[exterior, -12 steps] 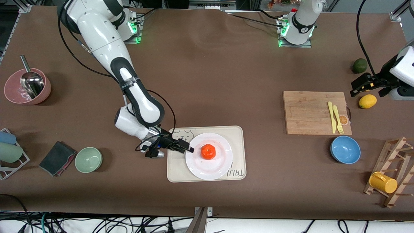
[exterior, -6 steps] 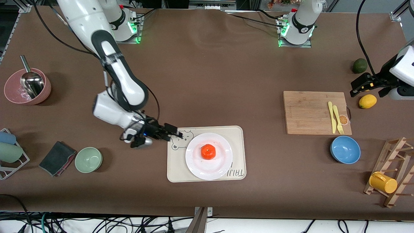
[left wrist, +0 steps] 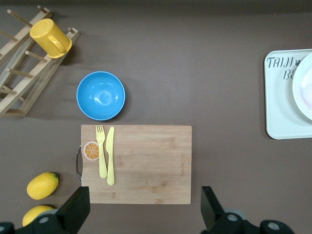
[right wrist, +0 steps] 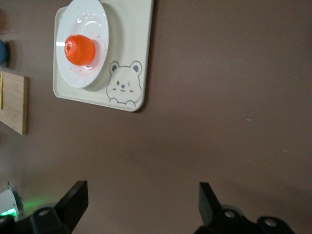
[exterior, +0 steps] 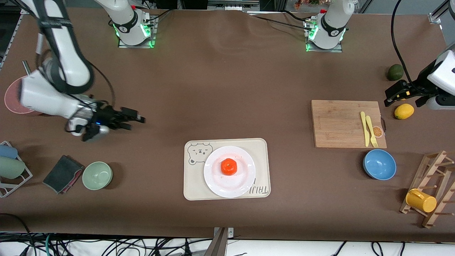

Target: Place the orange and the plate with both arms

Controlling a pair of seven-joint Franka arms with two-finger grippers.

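The orange [exterior: 229,166] sits in the middle of the white plate [exterior: 220,186], which rests on the cream bear-printed tray [exterior: 192,186] near the front camera. Both also show in the right wrist view, the orange [right wrist: 80,49] on the plate [right wrist: 90,17]. My right gripper [exterior: 137,118] is open and empty, in the air over bare table toward the right arm's end, well apart from the tray. My left gripper [exterior: 387,99] is open and empty beside a lemon [exterior: 404,111] at the left arm's end, where the arm waits. The left wrist view shows only the plate's edge [left wrist: 304,92].
A wooden cutting board [exterior: 341,122] holds a yellow knife and fork. A blue bowl [exterior: 379,164], a rack with a yellow mug [exterior: 421,201] and a dark green fruit [exterior: 395,72] are near it. A green bowl [exterior: 97,175], grey cloth [exterior: 62,173] and pink bowl [exterior: 12,99] lie at the right arm's end.
My right gripper has drawn away from the plate's edge toward the right arm's end of the table, open and empty. Plate, orange and left arm have not moved.
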